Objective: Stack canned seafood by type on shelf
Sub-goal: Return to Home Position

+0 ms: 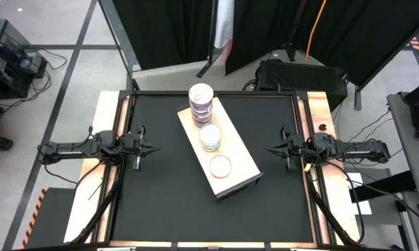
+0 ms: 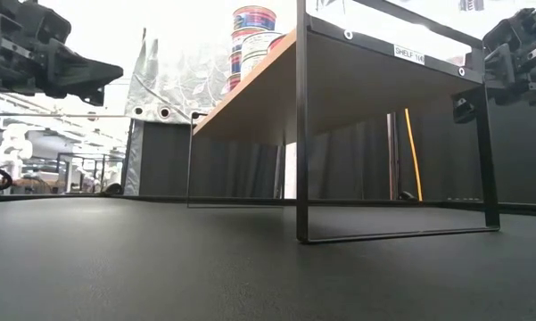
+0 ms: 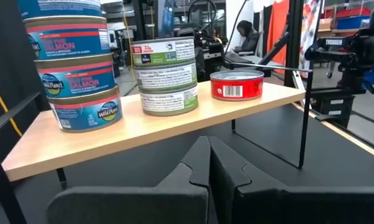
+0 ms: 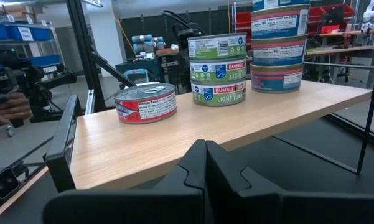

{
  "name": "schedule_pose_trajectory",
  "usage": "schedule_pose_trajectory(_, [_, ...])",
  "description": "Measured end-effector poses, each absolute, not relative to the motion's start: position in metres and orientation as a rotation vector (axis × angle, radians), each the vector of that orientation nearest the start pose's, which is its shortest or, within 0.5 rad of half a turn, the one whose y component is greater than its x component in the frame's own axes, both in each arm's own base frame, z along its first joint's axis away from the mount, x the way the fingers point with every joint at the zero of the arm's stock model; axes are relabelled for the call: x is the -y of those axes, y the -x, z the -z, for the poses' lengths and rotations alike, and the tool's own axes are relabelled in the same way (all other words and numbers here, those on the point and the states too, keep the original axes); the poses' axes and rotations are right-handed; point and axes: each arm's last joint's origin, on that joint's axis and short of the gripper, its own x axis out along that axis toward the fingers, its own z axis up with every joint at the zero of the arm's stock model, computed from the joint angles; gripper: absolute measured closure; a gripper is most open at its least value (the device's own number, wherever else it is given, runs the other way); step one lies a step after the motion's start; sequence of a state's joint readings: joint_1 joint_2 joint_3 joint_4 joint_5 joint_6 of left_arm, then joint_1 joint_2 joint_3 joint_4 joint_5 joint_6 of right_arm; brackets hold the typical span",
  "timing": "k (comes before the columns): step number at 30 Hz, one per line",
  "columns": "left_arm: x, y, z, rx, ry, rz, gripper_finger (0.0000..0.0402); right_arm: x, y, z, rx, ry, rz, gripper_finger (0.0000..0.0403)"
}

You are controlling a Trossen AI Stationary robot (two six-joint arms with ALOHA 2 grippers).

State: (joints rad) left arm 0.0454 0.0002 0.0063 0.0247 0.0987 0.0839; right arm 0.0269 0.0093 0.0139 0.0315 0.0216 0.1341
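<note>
The shelf (image 1: 219,150) is a pale wooden board on thin black legs, standing slantwise at the middle of the black table. On it stand a tall stack of blue-labelled salmon cans (image 3: 74,68) at the far end, a stack of green-labelled cans (image 3: 166,74) in the middle, and a single red-labelled can (image 3: 237,84) toward the near end. My left gripper (image 1: 152,148) is shut at the table's left edge. My right gripper (image 1: 273,148) is shut at the right edge. Both point level toward the shelf and touch nothing.
The shelf's black wire legs (image 2: 301,143) stand on the table with open space under the board. A person (image 3: 244,34) sits in the room behind. A black case (image 1: 300,75) lies beyond the far edge.
</note>
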Motion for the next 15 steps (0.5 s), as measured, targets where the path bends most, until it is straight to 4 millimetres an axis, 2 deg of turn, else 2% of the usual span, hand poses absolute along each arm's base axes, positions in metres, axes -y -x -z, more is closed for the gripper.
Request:
schedule_pose_trajectory(6, [-0.0017, -0.0972, -0.1679, 0.031, -0.086, 0.046, 0.0401, -0.002, -0.0973, -0.1706, 0.036, -0.135, -0.008, 0.0403])
schedule_pose_trajectory(15, [-0.0018, -0.0972, -0.1678, 0.03, -0.086, 0.043, 0.0376, -0.002, -0.0973, -0.1706, 0.036, -0.135, -0.008, 0.0403])
